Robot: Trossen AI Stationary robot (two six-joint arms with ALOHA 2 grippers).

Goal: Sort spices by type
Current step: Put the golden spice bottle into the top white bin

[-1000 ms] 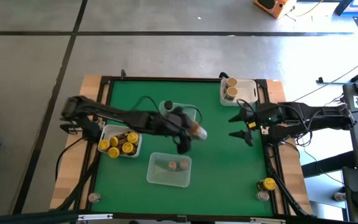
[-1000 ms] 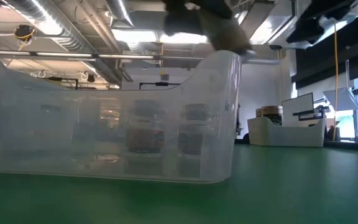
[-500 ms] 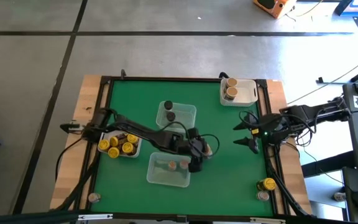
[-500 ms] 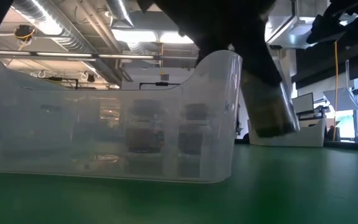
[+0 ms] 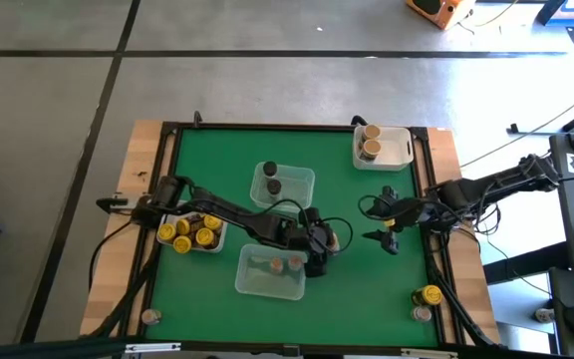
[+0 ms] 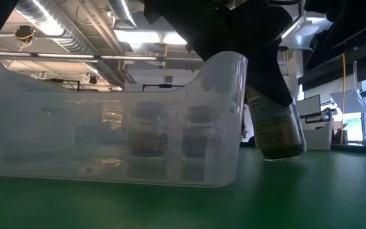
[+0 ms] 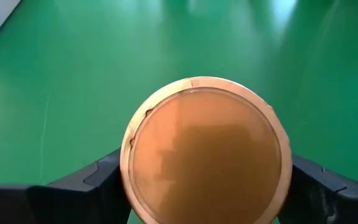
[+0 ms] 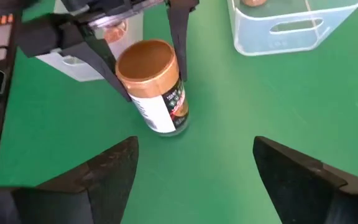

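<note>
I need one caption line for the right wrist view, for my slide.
Left gripper holding a tan-lidded spice jar tilted on the green table, seen past the open right gripper.

A spice jar's round tan-brown lid (image 7: 204,149) fills the middle of the left wrist view, seen end-on. The left gripper (image 7: 205,186) has a dark finger (image 7: 82,190) on each side of it. Bare green table (image 7: 61,81) lies beyond.

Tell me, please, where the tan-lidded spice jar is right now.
In the high view, the tan-lidded jar is right of centre, between the left gripper jaws, beside the clear tub.
</note>
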